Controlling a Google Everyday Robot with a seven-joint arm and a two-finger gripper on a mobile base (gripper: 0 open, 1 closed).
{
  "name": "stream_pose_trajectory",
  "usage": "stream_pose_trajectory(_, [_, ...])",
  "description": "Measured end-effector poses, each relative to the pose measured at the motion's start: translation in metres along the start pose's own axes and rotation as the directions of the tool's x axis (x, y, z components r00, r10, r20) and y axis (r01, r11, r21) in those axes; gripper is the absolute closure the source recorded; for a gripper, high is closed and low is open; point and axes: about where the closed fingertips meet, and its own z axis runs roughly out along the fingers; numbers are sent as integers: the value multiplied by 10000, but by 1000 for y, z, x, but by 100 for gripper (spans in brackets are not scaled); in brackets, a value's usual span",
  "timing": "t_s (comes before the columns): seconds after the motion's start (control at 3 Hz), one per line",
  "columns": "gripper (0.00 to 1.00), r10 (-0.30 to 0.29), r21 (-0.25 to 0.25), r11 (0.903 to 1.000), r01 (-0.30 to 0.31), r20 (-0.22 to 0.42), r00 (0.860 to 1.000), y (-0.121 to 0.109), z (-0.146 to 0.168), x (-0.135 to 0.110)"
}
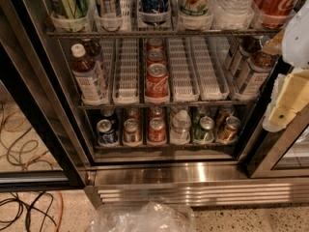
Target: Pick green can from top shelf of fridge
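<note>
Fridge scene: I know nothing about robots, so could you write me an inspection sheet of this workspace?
Surface: top shelf, wire rack with white lane trays, stocked.
Job's things: green can upright in the far-left tray, untouched; fridge has a steel base.
Clutter: red cola cans on the middle rack; plastic bag on the floor.
Grippers: tool at the right edge, level with the middle rack, away from the can.
Cables: orange and black cables on the floor, left.
Surroundings: speckled floor.

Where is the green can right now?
In the camera view, the green can stands at the far left of the top shelf, beside a grey can. The end effector is at the right edge.
</note>
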Motion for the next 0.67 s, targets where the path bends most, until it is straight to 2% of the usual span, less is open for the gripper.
stream_pose_trajectory(0.33, [0, 0, 0, 10000, 0, 0, 10000, 0, 0, 0])
stream_pose_trajectory(0.67, [0, 36, 97, 9999, -40, 395, 9992, 3, 4, -10])
